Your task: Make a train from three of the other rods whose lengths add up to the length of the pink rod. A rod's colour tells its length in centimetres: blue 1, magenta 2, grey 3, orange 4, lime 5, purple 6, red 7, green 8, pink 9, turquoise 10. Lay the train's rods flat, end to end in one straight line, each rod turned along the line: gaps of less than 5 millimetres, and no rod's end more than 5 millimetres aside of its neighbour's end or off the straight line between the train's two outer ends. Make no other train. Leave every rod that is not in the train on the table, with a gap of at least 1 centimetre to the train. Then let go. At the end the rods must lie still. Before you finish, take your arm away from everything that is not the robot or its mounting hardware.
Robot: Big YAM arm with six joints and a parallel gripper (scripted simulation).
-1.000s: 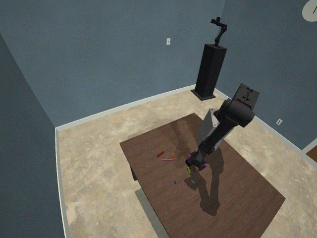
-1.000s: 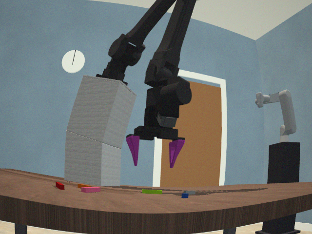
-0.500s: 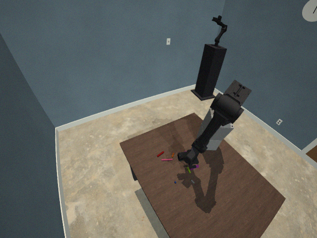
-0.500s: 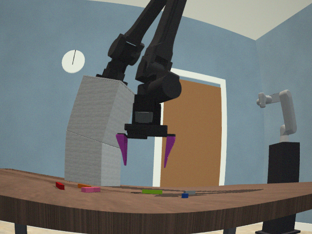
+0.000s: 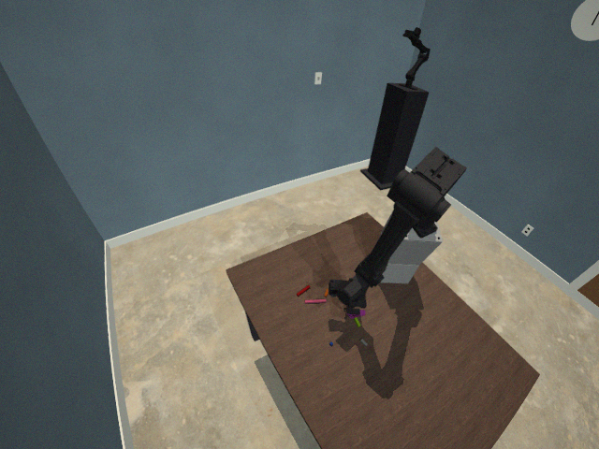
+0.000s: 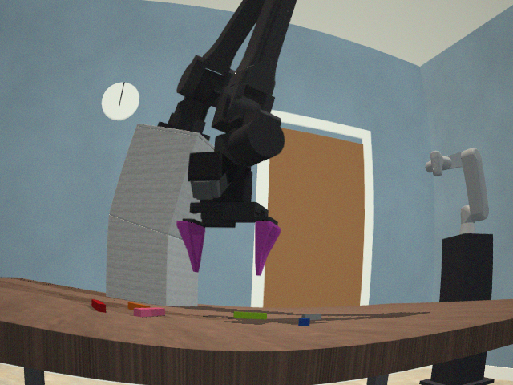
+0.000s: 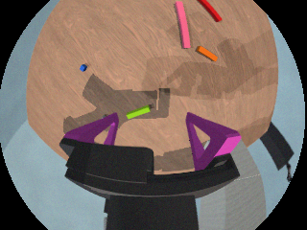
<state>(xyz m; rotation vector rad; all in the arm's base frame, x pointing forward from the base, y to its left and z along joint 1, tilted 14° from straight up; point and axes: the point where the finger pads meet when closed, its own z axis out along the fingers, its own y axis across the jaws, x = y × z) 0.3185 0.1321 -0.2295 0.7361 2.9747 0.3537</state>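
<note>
The gripper (image 6: 227, 271) hangs above the bench (image 6: 248, 343), its purple fingers (image 6: 191, 244) spread wide with nothing between them. Below it lies the lime rod (image 6: 249, 315); the grey rod (image 6: 311, 316) and blue rod (image 6: 303, 322) lie nearby. The pink rod (image 6: 149, 312), orange rod (image 6: 138, 305) and red rod (image 6: 98, 305) lie well apart from these.

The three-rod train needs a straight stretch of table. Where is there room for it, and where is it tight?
Roomy: the table between the grey rod and its near edges. Tight: pink rod, red rod and orange rod cluster together; lime rod lies under the open gripper.
</note>
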